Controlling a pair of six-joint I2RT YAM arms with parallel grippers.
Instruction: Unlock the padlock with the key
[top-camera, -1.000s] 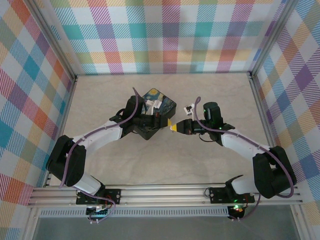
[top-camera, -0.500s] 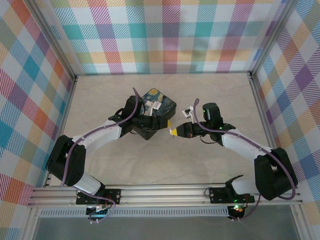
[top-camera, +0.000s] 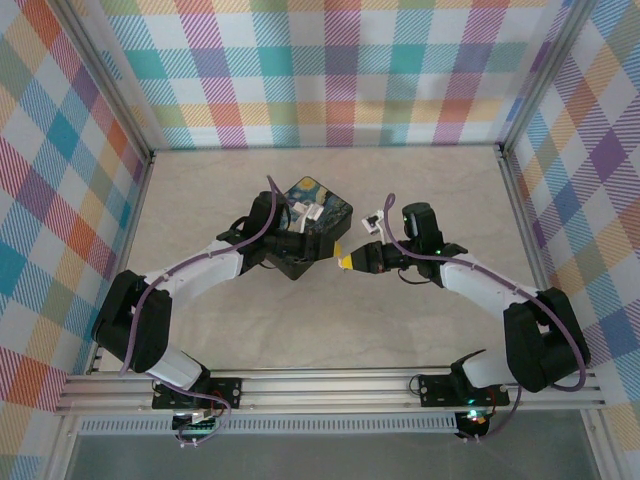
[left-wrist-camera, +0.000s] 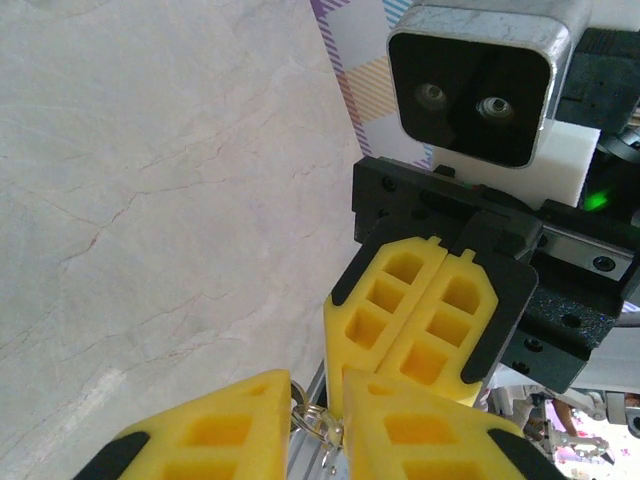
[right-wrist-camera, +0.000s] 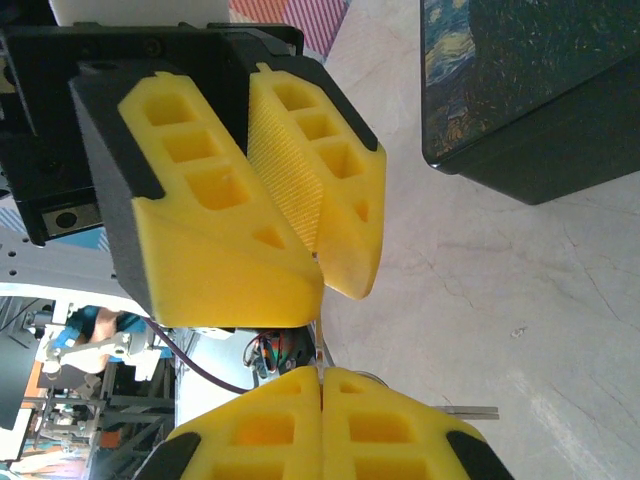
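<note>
While the right pincer (right-wrist-camera: 320, 385) pinches the key (right-wrist-camera: 321, 345), the left pincer (left-wrist-camera: 316, 392) is closing on it too.

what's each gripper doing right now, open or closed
left gripper: slightly open, closing on a small metal key ring
right gripper: closed, pinching the thin silvery key edge-on between its fingers
</note>
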